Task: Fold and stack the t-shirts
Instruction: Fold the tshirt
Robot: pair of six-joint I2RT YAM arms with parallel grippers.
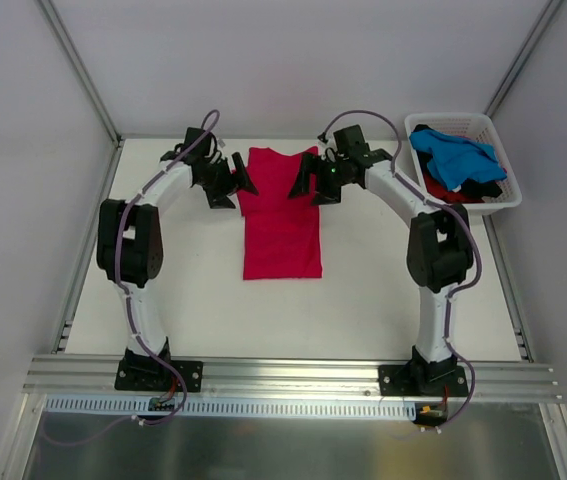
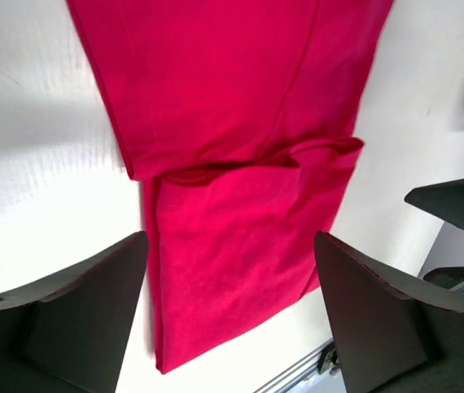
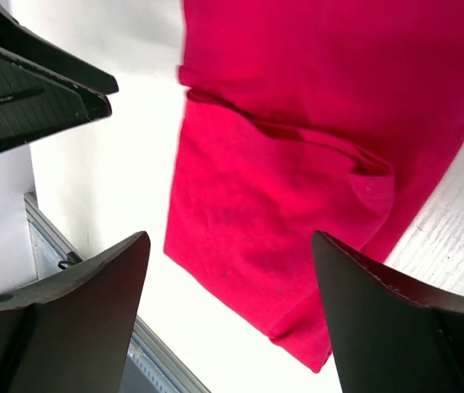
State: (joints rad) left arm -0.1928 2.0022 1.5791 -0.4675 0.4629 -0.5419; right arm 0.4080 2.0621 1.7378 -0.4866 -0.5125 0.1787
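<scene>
A crimson-red t-shirt (image 1: 281, 215) lies flat on the white table, its sides folded in to a long strip. It fills the left wrist view (image 2: 240, 164) and the right wrist view (image 3: 322, 139). My left gripper (image 1: 233, 182) is open and empty, hovering just above the shirt's far left edge. My right gripper (image 1: 309, 182) is open and empty, above the shirt's far right edge. A bright blue t-shirt (image 1: 455, 157) lies on top of dark and red shirts in the basket.
A white slatted plastic basket (image 1: 508, 195) stands at the far right corner of the table (image 1: 213, 310). Grey enclosure walls and metal frame rails surround the table. An aluminium rail runs along the near edge by the arm bases.
</scene>
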